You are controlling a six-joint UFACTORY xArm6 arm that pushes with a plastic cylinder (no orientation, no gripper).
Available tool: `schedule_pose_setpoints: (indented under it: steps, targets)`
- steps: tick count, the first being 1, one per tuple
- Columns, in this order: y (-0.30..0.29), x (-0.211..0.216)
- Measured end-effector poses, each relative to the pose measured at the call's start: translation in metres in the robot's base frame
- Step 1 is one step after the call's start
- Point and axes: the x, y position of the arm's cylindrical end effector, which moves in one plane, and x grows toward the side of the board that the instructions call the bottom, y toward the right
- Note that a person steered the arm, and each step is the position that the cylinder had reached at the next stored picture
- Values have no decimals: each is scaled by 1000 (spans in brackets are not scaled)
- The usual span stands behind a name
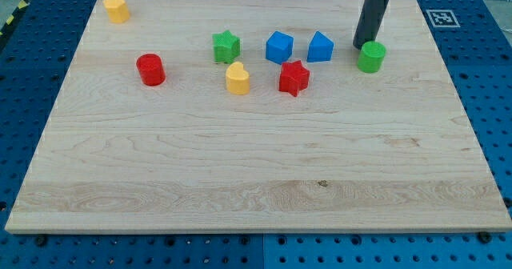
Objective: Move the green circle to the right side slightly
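Observation:
The green circle (371, 58) is a short green cylinder near the view's top right of the wooden board (256, 173). My tip (362, 46) is the lower end of a dark rod that comes down from the view's top edge. It stands just up and left of the green circle, touching it or nearly so.
Left of the green circle stand a blue block (320, 47), a blue block (279, 46) and a green star (226, 46). A red star (294, 78) and a yellow heart (237, 78) lie below them. A red cylinder (150, 69) is left; a yellow block (117, 8) is top left.

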Motion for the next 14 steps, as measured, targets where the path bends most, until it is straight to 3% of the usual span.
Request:
schedule_pose_setpoints:
  steps: [3, 6, 9, 14]
  targets:
    - [-33, 25]
    - [11, 31]
    - [14, 45]
    - [10, 18]
